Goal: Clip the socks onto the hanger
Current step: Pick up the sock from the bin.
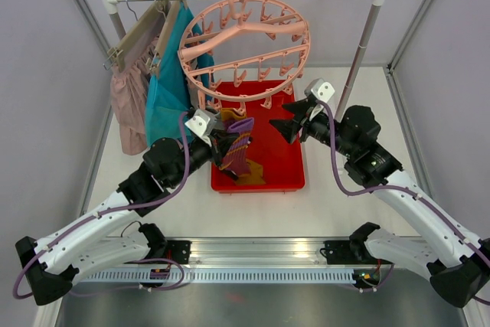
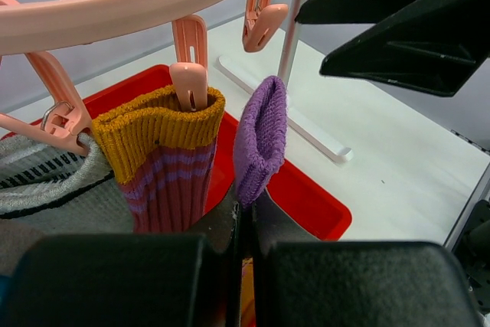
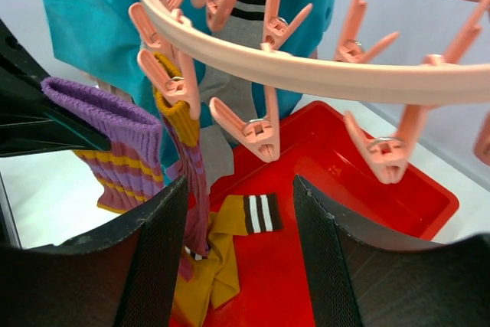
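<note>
Pinching the purple sock (image 2: 260,139) upright between its closed fingers, the left gripper (image 2: 245,223) holds it just beside a mustard-cuffed sock (image 2: 164,143) clipped to the pink hanger (image 2: 115,5), while the right gripper (image 3: 239,189) hovers open-jawed nearby above the red tray (image 3: 367,181).

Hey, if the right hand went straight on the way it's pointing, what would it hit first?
Probably the clipped mustard-cuffed sock, just left of its line; the empty clip beside it is close too. Depth is unclear.
</note>
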You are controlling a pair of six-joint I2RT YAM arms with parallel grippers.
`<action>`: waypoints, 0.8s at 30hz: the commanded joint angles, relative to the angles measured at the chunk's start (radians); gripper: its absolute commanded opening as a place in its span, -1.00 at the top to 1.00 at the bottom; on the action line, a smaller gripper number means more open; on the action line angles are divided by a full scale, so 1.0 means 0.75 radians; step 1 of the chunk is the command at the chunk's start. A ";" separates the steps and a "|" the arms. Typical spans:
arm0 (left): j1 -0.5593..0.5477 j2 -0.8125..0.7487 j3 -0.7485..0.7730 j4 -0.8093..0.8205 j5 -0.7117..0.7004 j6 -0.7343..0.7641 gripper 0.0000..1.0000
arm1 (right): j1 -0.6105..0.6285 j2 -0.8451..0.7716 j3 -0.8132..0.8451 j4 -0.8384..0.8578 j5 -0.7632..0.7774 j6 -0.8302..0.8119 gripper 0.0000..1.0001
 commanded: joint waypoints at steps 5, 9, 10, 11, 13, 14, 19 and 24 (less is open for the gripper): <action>-0.005 -0.011 0.063 0.008 0.001 0.006 0.95 | 0.088 0.055 0.072 0.074 0.067 -0.096 -0.28; -0.005 -0.003 0.069 0.010 0.009 0.006 0.95 | 0.102 0.082 0.080 0.099 0.110 -0.114 -0.28; -0.005 -0.001 0.071 0.010 0.011 0.004 0.95 | 0.102 0.086 0.078 0.105 0.120 -0.116 -0.27; -0.005 0.001 0.071 0.008 0.011 0.004 0.95 | 0.102 0.088 0.074 0.115 0.126 -0.118 -0.28; -0.005 0.001 0.075 0.008 0.015 0.004 0.95 | 0.102 0.096 0.074 0.133 0.143 -0.127 -0.28; -0.005 0.001 0.075 0.008 0.015 0.004 0.95 | 0.102 0.098 0.074 0.144 0.147 -0.127 -0.28; -0.005 0.003 0.081 -0.003 0.017 0.006 0.95 | 0.104 0.123 0.082 0.172 0.155 -0.133 -0.27; -0.005 0.007 0.087 -0.009 0.017 0.004 0.95 | 0.102 0.153 0.101 0.215 0.159 -0.133 -0.27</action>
